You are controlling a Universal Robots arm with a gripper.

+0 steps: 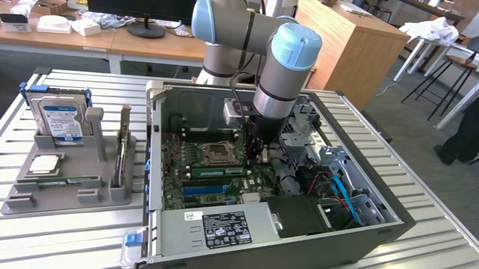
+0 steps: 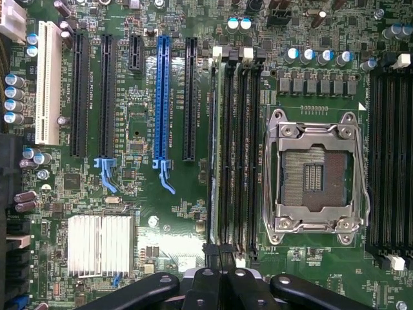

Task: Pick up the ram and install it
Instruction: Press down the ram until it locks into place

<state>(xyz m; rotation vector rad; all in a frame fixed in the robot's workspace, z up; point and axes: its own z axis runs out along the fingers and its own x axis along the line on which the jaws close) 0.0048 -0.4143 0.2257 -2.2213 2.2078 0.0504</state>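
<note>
The ram (image 1: 217, 171) is a long, narrow green stick standing on edge in a memory slot beside the empty processor socket (image 1: 217, 151), inside the open computer case (image 1: 153, 168). In the wrist view its thin edge (image 2: 215, 161) runs along the outermost of several black slots. My gripper (image 1: 258, 154) hangs low over the motherboard at one end of that slot. Its black fingertips (image 2: 213, 253) are pressed together, so the gripper (image 2: 219, 255) is shut with nothing between them. Whether they touch the stick I cannot tell.
A grey holder (image 1: 22, 196) on the exterior view's left carries a blue-labelled hard drive (image 1: 64, 120), a square silver processor chip (image 1: 44, 163) and a flat narrow stick (image 1: 67, 181). Around the slot are the socket frame (image 2: 316, 171), a blue card slot (image 2: 161, 97) and a heatsink (image 2: 100, 245).
</note>
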